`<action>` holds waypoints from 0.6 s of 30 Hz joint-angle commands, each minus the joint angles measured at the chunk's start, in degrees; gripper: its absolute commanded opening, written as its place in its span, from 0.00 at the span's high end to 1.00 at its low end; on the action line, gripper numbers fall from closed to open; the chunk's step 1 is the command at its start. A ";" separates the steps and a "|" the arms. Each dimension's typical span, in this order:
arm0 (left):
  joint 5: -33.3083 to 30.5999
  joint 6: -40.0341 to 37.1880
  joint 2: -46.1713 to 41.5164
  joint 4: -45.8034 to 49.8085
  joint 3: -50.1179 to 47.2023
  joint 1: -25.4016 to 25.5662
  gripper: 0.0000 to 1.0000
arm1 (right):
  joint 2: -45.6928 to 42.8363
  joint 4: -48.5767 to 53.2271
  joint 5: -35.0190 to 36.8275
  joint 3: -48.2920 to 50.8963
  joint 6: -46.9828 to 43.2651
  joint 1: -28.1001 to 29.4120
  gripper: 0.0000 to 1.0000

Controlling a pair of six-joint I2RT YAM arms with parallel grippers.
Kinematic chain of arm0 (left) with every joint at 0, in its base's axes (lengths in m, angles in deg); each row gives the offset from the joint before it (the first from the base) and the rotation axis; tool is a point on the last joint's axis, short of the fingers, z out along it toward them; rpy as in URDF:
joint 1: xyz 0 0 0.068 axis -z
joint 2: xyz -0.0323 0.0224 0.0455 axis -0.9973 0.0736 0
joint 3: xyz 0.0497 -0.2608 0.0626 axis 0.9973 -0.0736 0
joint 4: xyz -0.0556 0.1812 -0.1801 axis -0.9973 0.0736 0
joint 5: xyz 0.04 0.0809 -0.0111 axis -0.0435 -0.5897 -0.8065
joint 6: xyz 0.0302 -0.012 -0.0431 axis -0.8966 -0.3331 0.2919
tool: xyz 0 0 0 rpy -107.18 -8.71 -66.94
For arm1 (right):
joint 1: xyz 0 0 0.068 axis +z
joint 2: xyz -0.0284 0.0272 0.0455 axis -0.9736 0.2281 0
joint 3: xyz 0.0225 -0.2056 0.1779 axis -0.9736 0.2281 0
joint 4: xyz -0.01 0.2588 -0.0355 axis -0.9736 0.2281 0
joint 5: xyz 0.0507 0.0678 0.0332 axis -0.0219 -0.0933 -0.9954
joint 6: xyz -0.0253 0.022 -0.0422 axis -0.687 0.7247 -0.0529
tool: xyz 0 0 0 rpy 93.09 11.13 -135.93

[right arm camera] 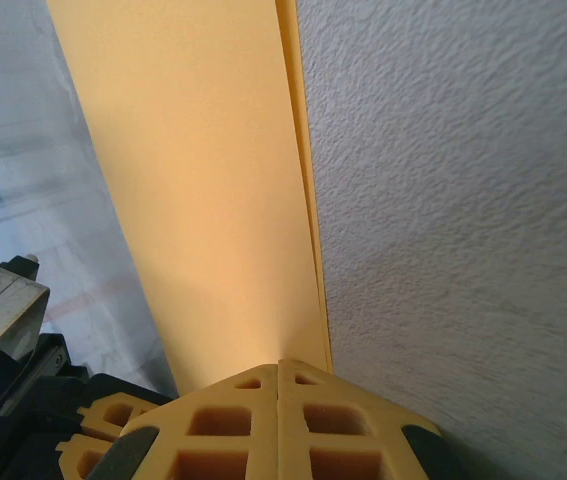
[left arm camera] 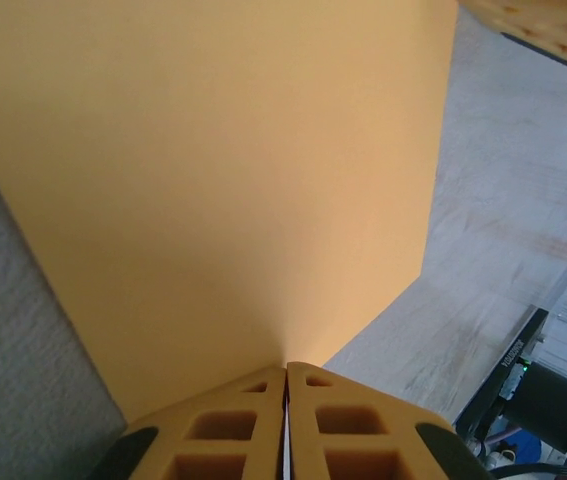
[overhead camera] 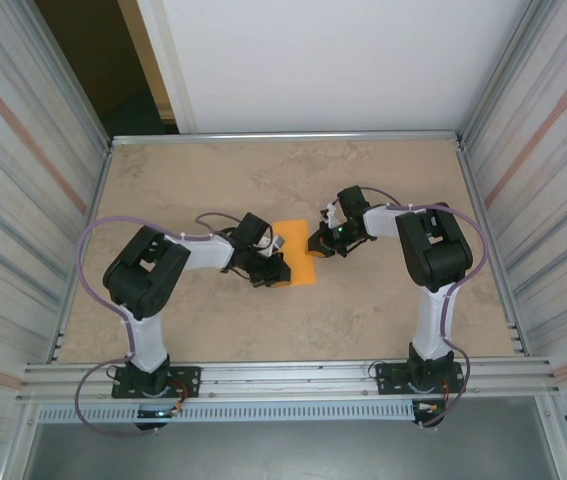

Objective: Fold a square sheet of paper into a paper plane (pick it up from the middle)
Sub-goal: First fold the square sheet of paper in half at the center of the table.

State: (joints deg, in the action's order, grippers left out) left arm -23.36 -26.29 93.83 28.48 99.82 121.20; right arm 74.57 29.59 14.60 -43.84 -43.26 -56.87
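The square sheet of paper (overhead camera: 294, 252) is bright orange and shows as a narrow upright rectangle at the table's middle, folded over on itself. My left gripper (overhead camera: 274, 272) meets its lower left edge, and the right gripper (overhead camera: 316, 246) its right edge. In the left wrist view the paper (left arm camera: 213, 180) runs into the tips of my left gripper (left arm camera: 286, 368), which is slightly open. In the right wrist view two stacked paper layers (right arm camera: 203, 180) end at my right gripper (right arm camera: 279, 365), shut on the sheet.
The beige marbled tabletop (overhead camera: 383, 190) lies around the paper. Corrugated metal walls (overhead camera: 23, 170) close in the left and right sides. A metal rail (overhead camera: 283, 375) with both arm bases runs along the near edge. A white panel (overhead camera: 343, 60) stands behind the table.
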 commanded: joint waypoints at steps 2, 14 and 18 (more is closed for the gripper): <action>-1.95 -0.40 -1.19 5.35 -5.77 -1.72 0.89 | 10.76 10.76 23.84 7.30 2.04 -1.30 1.00; 1.39 4.38 -10.00 2.89 -4.05 -3.91 0.88 | 8.34 10.53 21.25 6.93 1.61 -1.17 1.00; 1.52 3.60 -8.07 2.97 -2.81 -4.49 0.88 | 0.75 9.82 17.71 6.14 1.46 -0.42 1.00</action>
State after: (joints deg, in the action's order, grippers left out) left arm -22.07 -22.78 85.19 30.78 95.66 117.24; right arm 72.62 28.06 15.61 -42.64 -43.26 -56.54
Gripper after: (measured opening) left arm 0.122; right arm 0.053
